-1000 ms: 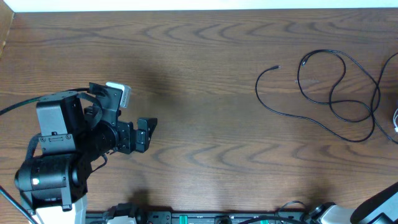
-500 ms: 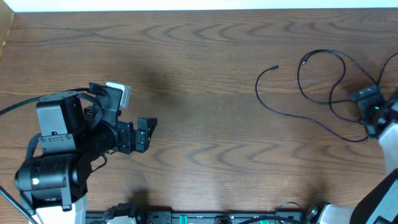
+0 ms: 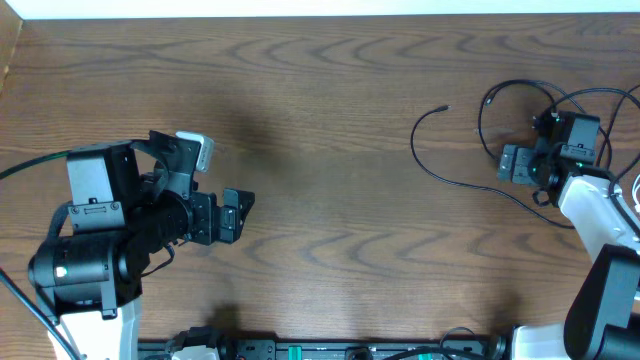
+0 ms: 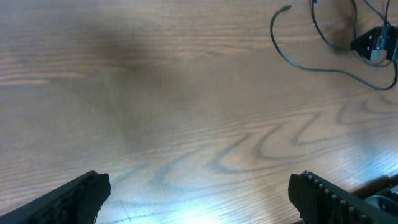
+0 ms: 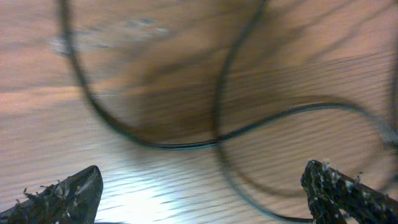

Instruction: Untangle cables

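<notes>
In the overhead view, the black cord is lying on the right part of the wooden table. It is curling into several loops, with 1 small plug end lying apart from them toward the table's middle. The right gripper is sitting among those loops, right over the black cord, with its tip pointing toward the cord's free curved stretch. A short piece of the white cord is showing just beyond the black cord, at the picture's right edge. The left gripper is hanging well apart from the black cord, with bare wood lying between them.

In the left wrist view, the left gripper is holding its 2 jaws wide apart over bare wood and gripping nothing. The black cord is lying far ahead in the upper right corner, with the right gripper showing among its loops.

In the right wrist view, the right gripper is keeping its 2 jaws spread. It is hovering close above the black cord, where 2 strands are crossing between the jaws. The picture is too blurred to tell whether either jaw is touching the cord.
</notes>
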Action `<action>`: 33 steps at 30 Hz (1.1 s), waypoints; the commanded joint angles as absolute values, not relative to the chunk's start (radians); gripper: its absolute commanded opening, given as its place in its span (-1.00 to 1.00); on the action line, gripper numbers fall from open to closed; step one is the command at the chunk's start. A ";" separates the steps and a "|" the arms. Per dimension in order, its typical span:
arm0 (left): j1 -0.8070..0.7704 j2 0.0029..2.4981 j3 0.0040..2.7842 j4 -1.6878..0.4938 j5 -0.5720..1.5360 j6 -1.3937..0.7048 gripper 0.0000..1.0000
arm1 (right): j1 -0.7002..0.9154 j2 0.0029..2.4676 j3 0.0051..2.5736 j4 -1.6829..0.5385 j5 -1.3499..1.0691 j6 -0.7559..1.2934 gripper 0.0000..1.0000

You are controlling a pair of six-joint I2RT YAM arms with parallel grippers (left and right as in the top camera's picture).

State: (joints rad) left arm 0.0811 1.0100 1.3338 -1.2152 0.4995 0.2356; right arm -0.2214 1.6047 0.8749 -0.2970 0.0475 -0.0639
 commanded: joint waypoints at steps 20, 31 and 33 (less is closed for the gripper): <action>0.077 1.012 1.339 -1.225 0.516 0.231 0.96 | -0.242 1.955 0.866 -0.032 0.200 -0.405 0.59; 0.077 1.012 1.339 -1.226 0.516 0.230 0.96 | -0.318 1.987 0.866 0.032 0.200 -0.280 0.37; 0.077 1.012 1.339 -1.226 0.516 0.230 0.96 | -0.335 1.987 0.866 0.047 0.199 -0.261 0.36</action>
